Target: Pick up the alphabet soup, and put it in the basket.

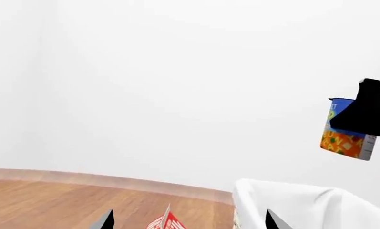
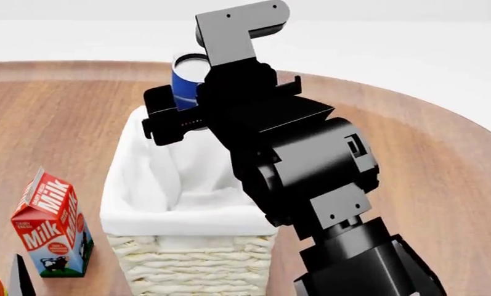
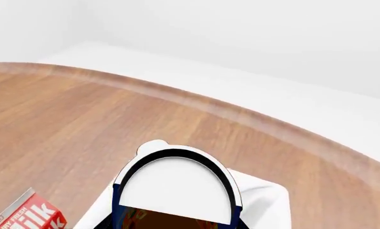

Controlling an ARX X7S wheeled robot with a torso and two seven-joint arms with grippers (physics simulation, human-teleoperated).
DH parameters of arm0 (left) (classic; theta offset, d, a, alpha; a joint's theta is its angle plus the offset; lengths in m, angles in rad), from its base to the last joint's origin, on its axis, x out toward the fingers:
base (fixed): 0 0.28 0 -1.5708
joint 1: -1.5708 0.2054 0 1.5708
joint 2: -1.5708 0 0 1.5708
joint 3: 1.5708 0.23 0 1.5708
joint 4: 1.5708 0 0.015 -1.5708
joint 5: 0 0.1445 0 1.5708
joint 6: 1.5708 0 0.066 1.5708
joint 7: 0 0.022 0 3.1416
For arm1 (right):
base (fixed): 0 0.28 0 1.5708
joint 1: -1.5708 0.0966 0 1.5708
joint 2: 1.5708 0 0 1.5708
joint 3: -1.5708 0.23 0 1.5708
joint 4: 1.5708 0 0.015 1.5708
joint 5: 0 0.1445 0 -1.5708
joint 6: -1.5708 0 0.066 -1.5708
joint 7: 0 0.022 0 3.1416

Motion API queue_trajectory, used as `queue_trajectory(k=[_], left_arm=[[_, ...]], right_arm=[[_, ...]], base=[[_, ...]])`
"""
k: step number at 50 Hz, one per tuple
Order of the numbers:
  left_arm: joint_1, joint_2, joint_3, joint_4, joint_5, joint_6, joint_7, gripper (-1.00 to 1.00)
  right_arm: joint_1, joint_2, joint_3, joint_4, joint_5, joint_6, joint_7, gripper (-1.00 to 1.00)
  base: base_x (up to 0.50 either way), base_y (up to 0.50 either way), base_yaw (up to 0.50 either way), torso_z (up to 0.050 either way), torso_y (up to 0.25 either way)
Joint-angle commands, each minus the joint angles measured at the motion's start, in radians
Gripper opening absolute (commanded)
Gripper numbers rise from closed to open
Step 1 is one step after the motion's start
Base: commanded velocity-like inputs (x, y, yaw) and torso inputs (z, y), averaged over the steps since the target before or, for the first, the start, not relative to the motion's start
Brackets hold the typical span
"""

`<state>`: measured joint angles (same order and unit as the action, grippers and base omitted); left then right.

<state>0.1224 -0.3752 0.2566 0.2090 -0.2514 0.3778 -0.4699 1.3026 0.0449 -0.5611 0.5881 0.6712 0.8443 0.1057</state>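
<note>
A round wooden worktop [image 2: 56, 123] carries the basket [image 2: 191, 262], whose white cloth lining is folded over the rim. A red-and-white milk carton [image 2: 52, 225] stands upright on the worktop just beside the basket, on the robot's left side. A small part of a further item is visible at the lower left corner of the head view (too little is shown to identify it).

The right arm is extended forward over the basket, and its black links hide much of the basket's right side in the head view. The alphabet soup [image 2: 189, 80] is held in the air by the right gripper [image 2: 198, 102], clamped around the can's body, above the far end of the basket and clear of the lining. The can is seen roughly upright, its pale top uppermost.

Of the left gripper [image 1: 188, 222], only two dark fingertips [image 1: 104, 222] are shown in the left wrist view, set well apart with nothing between them.
</note>
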Motion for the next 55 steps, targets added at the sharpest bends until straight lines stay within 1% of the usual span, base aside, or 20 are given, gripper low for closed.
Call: queue_trajectory(k=[1,3,10,55], left_arm=[[-0.001,0.001,0.006,-0.003,0.023,0.0,-0.007,1.0],[-0.001,-0.002,0.006,-0.004,-0.004,0.008,0.006,1.0],[-0.006,0.001,0.01,-0.01,0.016,0.002,-0.002,1.0],[0.001,-0.011,0.012,0.006,0.003,0.002,-0.011,1.0]], right_arm=[[0.011,0.005,-0.012,-0.017,-0.006,-0.004,0.002,-1.0],[0.011,0.007,-0.016,-0.018,-0.003,-0.005,0.001,-1.0],[0.012,0.006,-0.027,0.001,-0.002,-0.02,-0.001,-1.0],[0.016,0.01,-0.083,0.008,0.037,-0.047,0.017,-1.0]], base=[[0.0,0.0,0.0,0.0,-0.119],[0.0,0.0,0.0,0.0,-0.117],[0.0,0.0,0.0,0.0,-0.07],[0.0,0.0,0.0,0.0,-0.07]])
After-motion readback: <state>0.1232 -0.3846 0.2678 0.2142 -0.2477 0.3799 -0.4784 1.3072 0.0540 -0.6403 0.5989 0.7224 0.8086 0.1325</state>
